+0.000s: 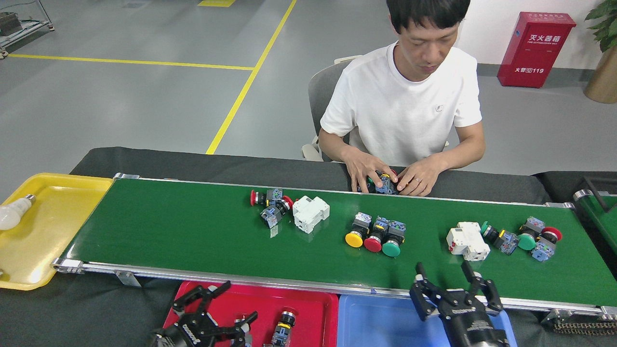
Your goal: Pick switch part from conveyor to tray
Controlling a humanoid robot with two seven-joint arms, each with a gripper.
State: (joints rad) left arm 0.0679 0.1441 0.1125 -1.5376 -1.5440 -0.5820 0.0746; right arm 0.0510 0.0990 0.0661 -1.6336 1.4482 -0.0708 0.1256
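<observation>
— What's nearest?
— The left hand point(219, 308), fingers spread over the red tray point(315, 308), where a switch point(283, 326) lies beside it. The right hand point(450, 284) is open too, over the blue tray point(381, 320).
— And past the trays?
— The conveyor point(193, 236), with a red switch point(270, 202) beside a white breaker point(311, 213), then three buttons point(373, 235) (yellow, red, green) in a row.
— Beyond it?
— A person point(405, 111) sits handling parts at the conveyor's far rail.

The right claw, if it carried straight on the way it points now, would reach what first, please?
The right claw points up across the conveyor, fingers open. Straight ahead, the white breaker seems first, though depth is unclear.
</observation>
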